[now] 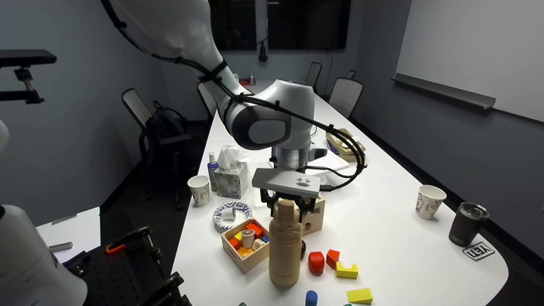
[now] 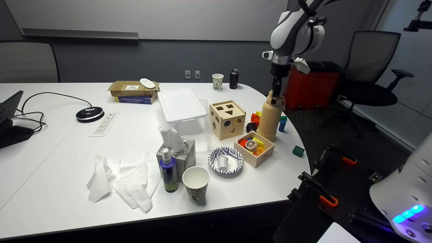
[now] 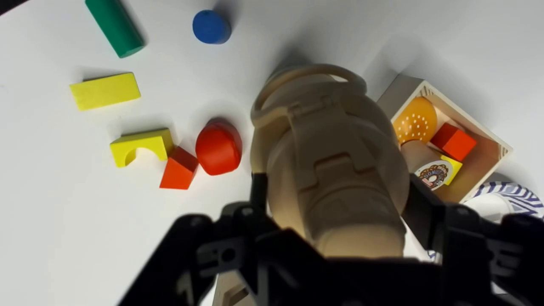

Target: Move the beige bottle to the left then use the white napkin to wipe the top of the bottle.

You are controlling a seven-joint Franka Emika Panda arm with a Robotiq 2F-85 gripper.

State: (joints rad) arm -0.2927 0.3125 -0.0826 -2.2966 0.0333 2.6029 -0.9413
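Note:
The beige bottle (image 1: 285,250) stands upright on the white table in both exterior views, between the small wooden tray and loose blocks; it also shows there (image 2: 269,118). In the wrist view the bottle (image 3: 335,140) fills the middle, its carry loop facing up the picture. My gripper (image 1: 287,209) points down with one finger on each side of the bottle's upper part, also in an exterior view (image 2: 276,96). The fingers (image 3: 338,193) lie close to the shoulder; whether they press on it I cannot tell. The white napkin (image 2: 133,179) lies crumpled beside the spray bottle.
A wooden shape-sorter cube (image 2: 227,121) and wooden tray (image 2: 254,150) stand close to the bottle. A patterned bowl (image 2: 216,171), paper cup (image 2: 195,185), spray bottle (image 2: 169,172) and tissue box (image 2: 189,155) stand nearby. Loose blocks, including a red one (image 3: 219,146), lie beside the bottle.

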